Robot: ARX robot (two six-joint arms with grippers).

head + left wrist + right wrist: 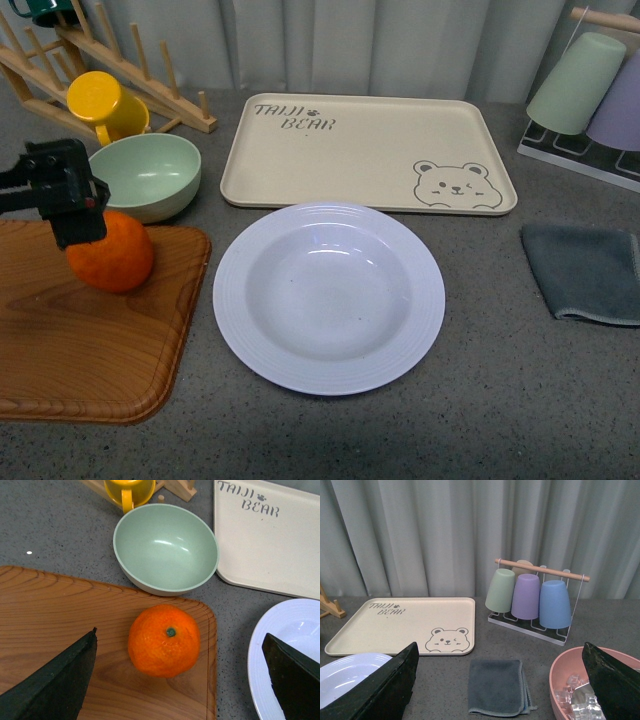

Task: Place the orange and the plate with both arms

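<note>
The orange [112, 255] sits on a wooden cutting board [90, 340] at the left. My left gripper [65, 200] hangs just above and behind the orange, open. In the left wrist view the orange [164, 640] lies between the spread black fingers [55, 680], touching neither. The white plate [232, 300] rests on the grey counter at the centre, and its rim [285, 615] shows beside the board. My right gripper [500, 647] is open over the counter, holding nothing, with the plate's edge [345, 672] at one side. The right arm is out of the front view.
A pale green bowl [148, 175], a yellow mug [100, 105] and a wooden rack [60, 60] stand behind the board. The beige bear tray [365, 150] lies behind the plate. On the right are a grey cloth [585, 272], a cup rack [530, 597] and a pink bowl of ice [565, 677].
</note>
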